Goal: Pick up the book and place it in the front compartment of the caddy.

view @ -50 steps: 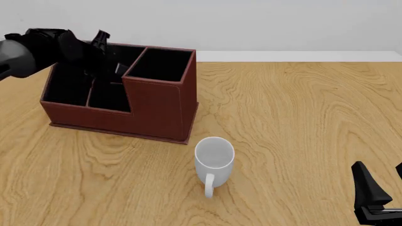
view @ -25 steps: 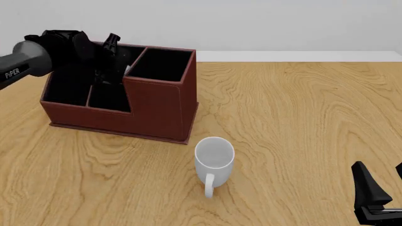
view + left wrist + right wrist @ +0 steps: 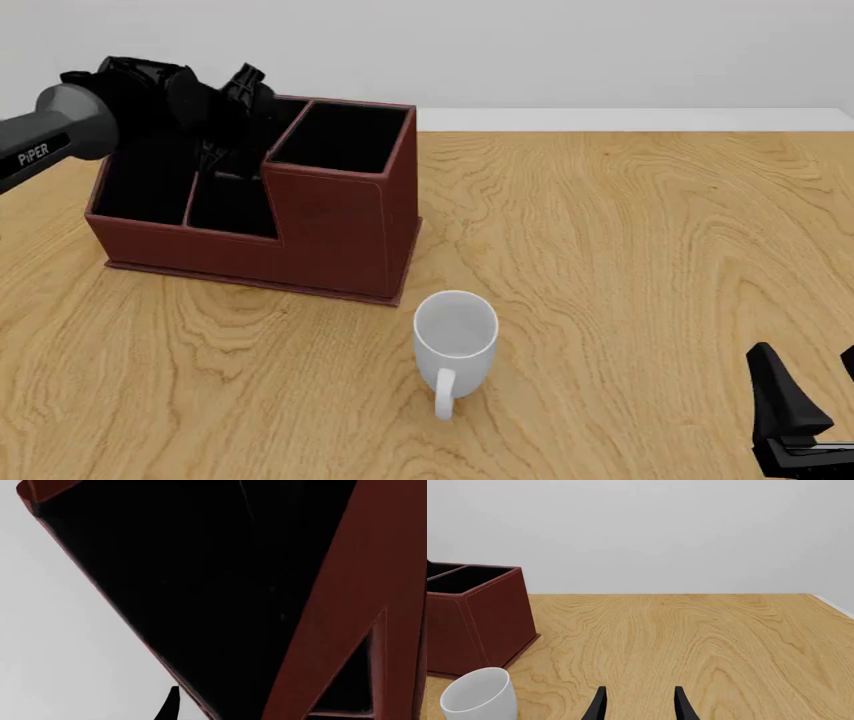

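The caddy (image 3: 340, 225) is a dark reddish-brown box with black-lined sections, standing at the far left of the table. My left gripper (image 3: 238, 130) hangs over its rear sections, close to the tall section's wall. In the left wrist view one black fingertip (image 3: 170, 705) shows by the caddy's rim (image 3: 333, 605), with nothing between the fingers and only black lining ahead. The book shows in no view. My right gripper (image 3: 811, 385) is open and empty, low at the near right; it also shows in the right wrist view (image 3: 639, 702).
A white mug (image 3: 455, 330) stands upright in front of the caddy's near right corner and also shows in the right wrist view (image 3: 479, 695). Bare wood table (image 3: 641, 250) spreads to the right. A pale wall closes the far edge.
My left arm has swung right and a little up over the caddy's rear sections. A white sliver seen by the tall section half a second ago no longer shows. The right arm has not moved.
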Controlling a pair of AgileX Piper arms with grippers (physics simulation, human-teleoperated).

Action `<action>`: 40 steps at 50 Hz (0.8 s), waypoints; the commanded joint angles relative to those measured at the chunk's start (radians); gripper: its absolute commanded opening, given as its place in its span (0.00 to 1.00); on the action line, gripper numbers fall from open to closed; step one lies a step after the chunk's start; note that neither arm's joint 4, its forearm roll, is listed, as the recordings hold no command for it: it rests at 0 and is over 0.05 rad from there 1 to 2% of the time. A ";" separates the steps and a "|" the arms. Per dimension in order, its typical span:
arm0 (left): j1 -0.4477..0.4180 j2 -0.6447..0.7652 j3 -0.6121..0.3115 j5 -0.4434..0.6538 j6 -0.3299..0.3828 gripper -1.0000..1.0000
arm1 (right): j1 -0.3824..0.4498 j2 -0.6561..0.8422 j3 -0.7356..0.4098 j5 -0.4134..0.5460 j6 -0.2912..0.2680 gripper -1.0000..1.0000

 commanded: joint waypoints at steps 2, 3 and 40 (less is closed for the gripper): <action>0.016 0.037 -0.004 -0.058 -0.023 1.00 | 0.000 0.000 0.000 0.000 0.000 1.00; 0.015 0.030 -0.005 -0.054 -0.035 1.00 | 0.000 0.000 0.000 0.000 0.000 1.00; 0.022 -0.138 0.087 -0.054 -0.062 1.00 | 0.000 0.001 0.000 0.000 0.000 1.00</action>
